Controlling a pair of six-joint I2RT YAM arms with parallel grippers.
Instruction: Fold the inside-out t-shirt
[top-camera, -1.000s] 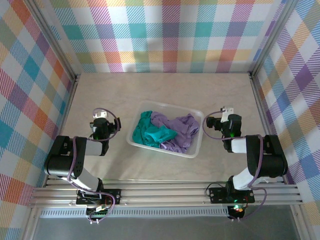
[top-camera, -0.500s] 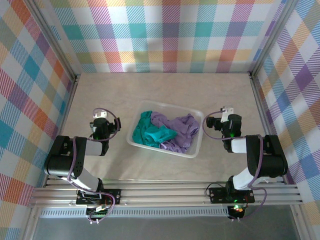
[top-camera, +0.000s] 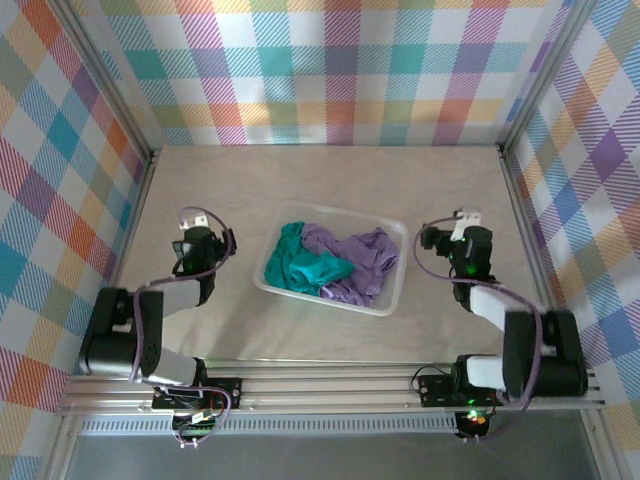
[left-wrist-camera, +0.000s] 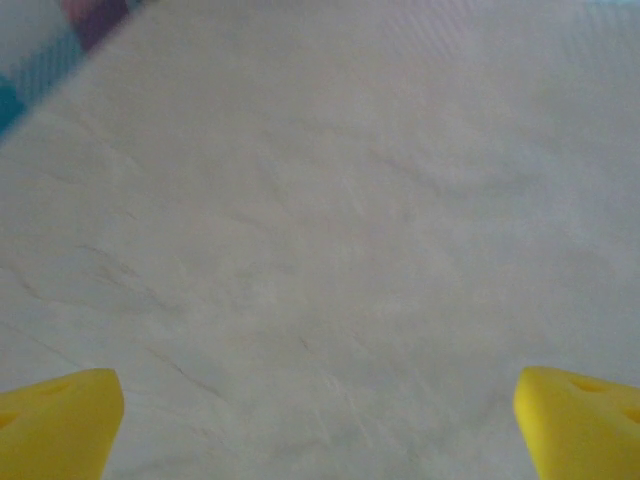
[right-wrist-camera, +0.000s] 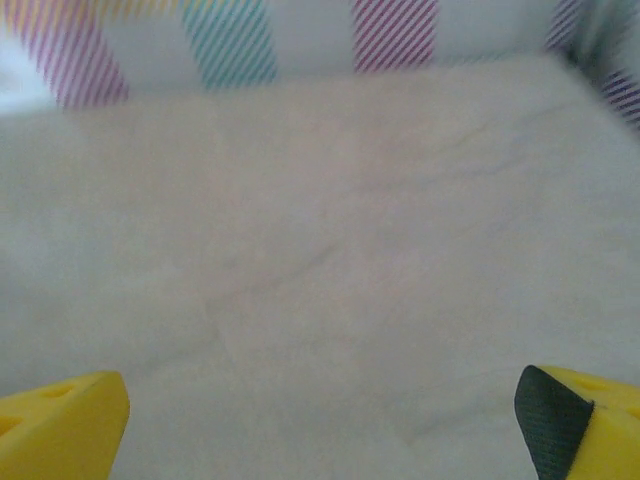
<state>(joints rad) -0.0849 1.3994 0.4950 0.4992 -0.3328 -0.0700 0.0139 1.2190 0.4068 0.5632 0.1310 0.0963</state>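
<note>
The teal-green inside-out t-shirt (top-camera: 305, 262) lies crumpled in the left half of a clear plastic bin (top-camera: 392, 292) at the table's middle, tangled against a lavender-purple garment (top-camera: 355, 258). My left gripper (top-camera: 193, 243) hangs left of the bin, clear of it. In the left wrist view its yellow fingertips (left-wrist-camera: 60, 425) stand wide apart over bare table, so the left gripper (left-wrist-camera: 318, 425) is open and empty. To the right of the bin is my right gripper (top-camera: 464, 237). Its yellow fingertips (right-wrist-camera: 62, 425) are also spread wide, and this open right gripper (right-wrist-camera: 320, 425) holds nothing.
The pale wooden table (top-camera: 330, 180) stretches behind the bin to checked walls (top-camera: 340, 70) on three sides. Aluminium posts (top-camera: 520, 190) edge the table left and right. A rail (top-camera: 330, 390) with both arm bases runs along the near edge.
Both arms have lifted and their elbows have swung back toward the near edge and outward, the grippers rising a little but hardly shifting over the table. The bin and clothes have not moved.
</note>
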